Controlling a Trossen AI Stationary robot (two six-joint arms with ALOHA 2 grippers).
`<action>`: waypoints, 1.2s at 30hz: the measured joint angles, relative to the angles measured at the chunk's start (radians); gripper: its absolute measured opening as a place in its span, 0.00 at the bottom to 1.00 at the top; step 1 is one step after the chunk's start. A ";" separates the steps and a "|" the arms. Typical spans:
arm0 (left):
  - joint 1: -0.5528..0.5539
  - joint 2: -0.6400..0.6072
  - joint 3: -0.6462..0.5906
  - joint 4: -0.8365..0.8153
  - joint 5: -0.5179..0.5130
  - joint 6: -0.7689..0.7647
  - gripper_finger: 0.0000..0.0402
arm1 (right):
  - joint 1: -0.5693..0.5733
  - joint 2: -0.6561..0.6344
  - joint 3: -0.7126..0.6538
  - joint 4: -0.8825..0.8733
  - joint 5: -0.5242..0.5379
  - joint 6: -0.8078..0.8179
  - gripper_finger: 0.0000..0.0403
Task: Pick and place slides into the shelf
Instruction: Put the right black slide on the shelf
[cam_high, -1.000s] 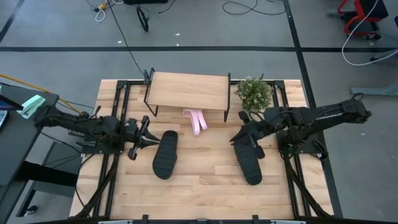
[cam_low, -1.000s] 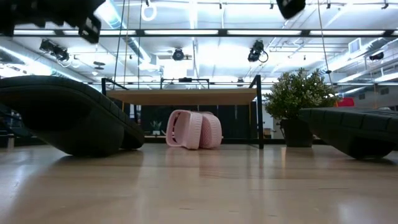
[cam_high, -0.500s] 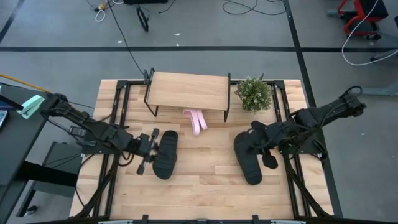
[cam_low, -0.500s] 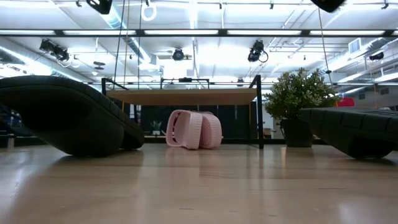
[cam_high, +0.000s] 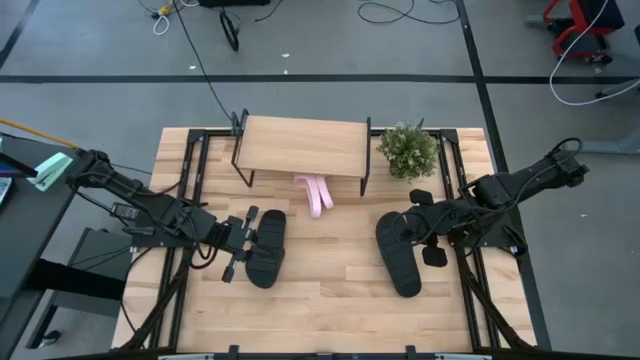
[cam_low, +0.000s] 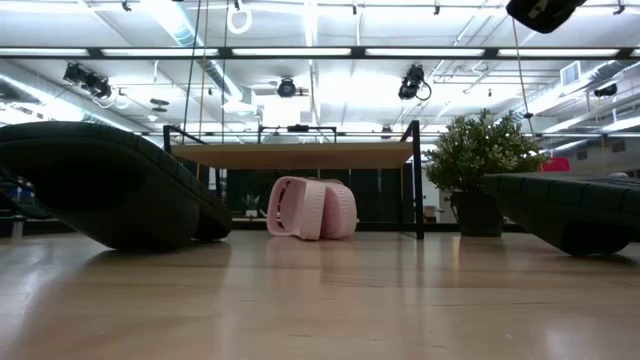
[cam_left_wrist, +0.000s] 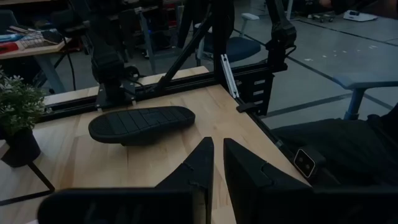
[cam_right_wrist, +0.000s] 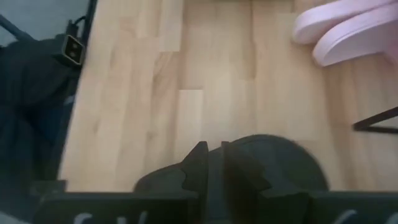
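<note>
Two black slides lie on the table: the left one (cam_high: 265, 248) (cam_low: 100, 185), and the right one (cam_high: 398, 254) (cam_low: 570, 210) (cam_left_wrist: 140, 124) (cam_right_wrist: 273, 158). Both pink slides (cam_high: 315, 193) (cam_low: 312, 208) stand on edge side by side under the shelf (cam_high: 302, 145), partly past its near edge. My left gripper (cam_high: 250, 243) (cam_left_wrist: 217, 152) hovers shut at the left black slide's left side. My right gripper (cam_high: 410, 228) (cam_right_wrist: 213, 155) (cam_low: 540, 12) hovers shut, well above the right black slide's far end.
A potted plant (cam_high: 408, 150) (cam_low: 480, 165) stands right of the shelf near the table's far right corner. Black frame rails (cam_high: 185, 200) run along the table's left and right sides. Bare wood (cam_high: 330, 280) lies between the two black slides and toward the near edge.
Both grippers have moved. The left one left the low view's top and shifted toward the near edge, stopping beside the left black slide. The right one drew back toward the table's right, off the far end of the right black slide. No slide has moved.
</note>
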 joint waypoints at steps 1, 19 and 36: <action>0.000 0.000 0.000 0.000 0.000 0.000 0.11 | -0.005 0.000 0.000 0.000 0.016 -0.019 0.12; 0.041 0.000 0.000 -0.074 0.001 -0.051 0.09 | -0.324 0.000 0.000 -0.142 0.089 -0.030 0.20; 0.114 0.000 0.000 -0.074 0.001 -0.050 0.21 | -0.578 0.089 -0.230 -0.149 -0.066 0.050 0.58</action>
